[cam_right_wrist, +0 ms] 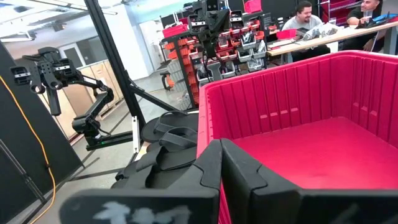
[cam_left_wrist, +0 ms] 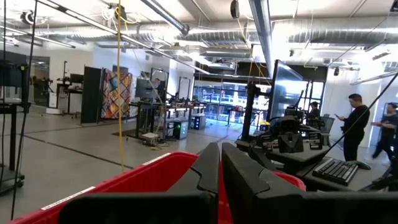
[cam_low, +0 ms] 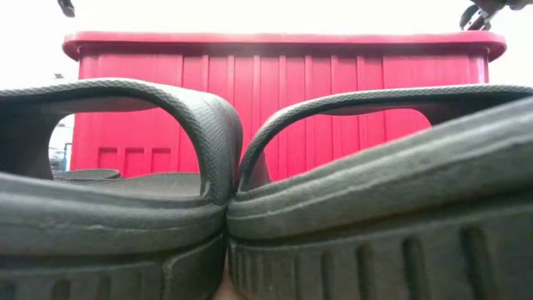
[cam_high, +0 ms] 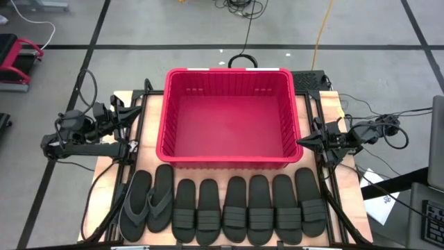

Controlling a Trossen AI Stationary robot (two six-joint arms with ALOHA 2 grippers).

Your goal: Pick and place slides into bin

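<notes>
Six black slides [cam_high: 248,210] and a grey flip-flop pair [cam_high: 148,203] lie in a row along the lower edge of the high view, just below the red bin [cam_high: 229,160] at centre. Left gripper [cam_high: 142,104] sits at the bin's left, fingers pressed together. Right gripper [cam_high: 302,141] sits at its right, likewise closed.

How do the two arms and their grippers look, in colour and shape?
Both arms are black, slim and jointed, with loose black cables looping beside them. The left gripper and right gripper end in two dark, angular, wedge-shaped fingers. Whitish markings can be made out on the right gripper.
</notes>
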